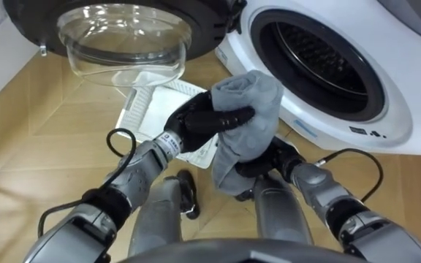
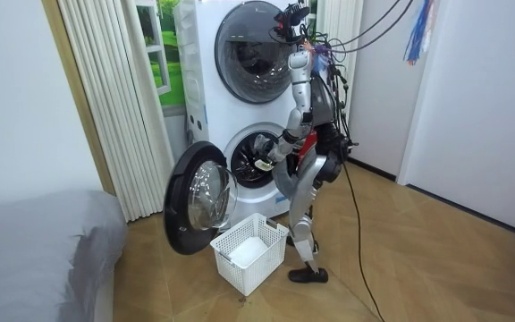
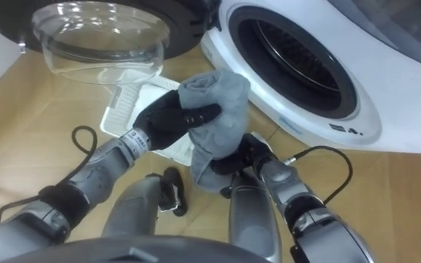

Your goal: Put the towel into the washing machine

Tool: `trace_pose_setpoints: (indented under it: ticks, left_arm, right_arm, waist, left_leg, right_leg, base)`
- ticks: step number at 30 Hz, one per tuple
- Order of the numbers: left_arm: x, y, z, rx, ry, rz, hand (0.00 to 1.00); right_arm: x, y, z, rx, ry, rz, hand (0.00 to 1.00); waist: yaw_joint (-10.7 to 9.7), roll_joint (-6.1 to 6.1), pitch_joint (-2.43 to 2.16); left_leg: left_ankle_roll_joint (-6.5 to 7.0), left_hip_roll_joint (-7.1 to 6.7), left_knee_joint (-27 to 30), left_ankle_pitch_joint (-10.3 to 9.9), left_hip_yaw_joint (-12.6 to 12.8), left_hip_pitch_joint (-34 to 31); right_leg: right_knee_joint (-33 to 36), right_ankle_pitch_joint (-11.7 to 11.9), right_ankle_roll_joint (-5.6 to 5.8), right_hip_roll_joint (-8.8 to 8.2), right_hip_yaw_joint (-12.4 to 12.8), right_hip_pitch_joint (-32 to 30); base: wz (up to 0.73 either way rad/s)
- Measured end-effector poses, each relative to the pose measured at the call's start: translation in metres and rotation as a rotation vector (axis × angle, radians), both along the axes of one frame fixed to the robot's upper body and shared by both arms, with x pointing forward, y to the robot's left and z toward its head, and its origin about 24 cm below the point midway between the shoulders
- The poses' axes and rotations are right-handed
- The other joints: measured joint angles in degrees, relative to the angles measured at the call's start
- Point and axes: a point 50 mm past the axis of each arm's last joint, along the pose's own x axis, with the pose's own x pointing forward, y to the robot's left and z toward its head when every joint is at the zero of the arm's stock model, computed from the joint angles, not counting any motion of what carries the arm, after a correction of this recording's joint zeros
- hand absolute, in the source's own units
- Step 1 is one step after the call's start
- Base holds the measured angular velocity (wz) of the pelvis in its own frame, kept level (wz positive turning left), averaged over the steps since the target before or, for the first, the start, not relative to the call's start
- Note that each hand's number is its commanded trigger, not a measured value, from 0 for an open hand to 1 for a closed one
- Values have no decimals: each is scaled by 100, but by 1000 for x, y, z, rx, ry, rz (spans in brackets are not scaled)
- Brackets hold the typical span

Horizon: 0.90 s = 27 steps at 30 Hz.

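Here the robot stands bent forward in front of the washing machine, the lower of two stacked units in the room view, with a second machine on top. The grey towel is in the air just before the round drum opening, not yet inside it, bunched at the top and hanging down in a loose fold. The left hand is curled round the towel's upper part from the robot's left side and clutches the cloth. The right hand sits under the hanging end and grasps it. The machine's door is swung wide open to the robot's left, its clear glass bowl facing sideways. A white laundry basket stands on the wooden floor below the hands, just beside the open door and near the machine's front; in the room view something white lies in it. A grey bed fills the room view's lower left corner.
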Motion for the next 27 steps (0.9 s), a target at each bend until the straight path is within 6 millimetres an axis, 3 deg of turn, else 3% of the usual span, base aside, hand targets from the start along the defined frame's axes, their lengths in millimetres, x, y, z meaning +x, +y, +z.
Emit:
trace_pose_setpoints:
  ticks: [10,15,25,27]
  left_arm:
    - [-10,22,-14,114,62,103,0]
    - [-20,36,-24,217,122,163,0]
    - [-18,35,-28,280,162,242,0]
    - [-18,35,-28,296,160,238,0]
  right_arm:
    - [-9,-11,-6,106,44,-220,100]
    - [-14,-24,-9,222,82,-455,100]
    - [-17,-34,-12,354,139,-679,100]
    - [-15,-34,-11,417,143,-733,100]
  waist:
    - [296,12,-8]
    - [366,11,-4]
    - [378,-6,21]
    - [387,-32,52]
  left_leg:
    - [-45,-12,-185,68,-28,113]
    - [-70,-27,-335,120,-113,139]
    - [-56,-156,-524,217,-173,135]
    - [-52,-191,-515,219,-177,126]
  right_leg:
    - [-145,30,-26,11,-12,120]
    - [-244,30,-24,22,-86,189]
    - [-259,-36,10,-98,-162,169]
    - [-187,-69,14,-144,-160,128]
  base:
    - [0]
    - [9]
    - [8]
    - [2]
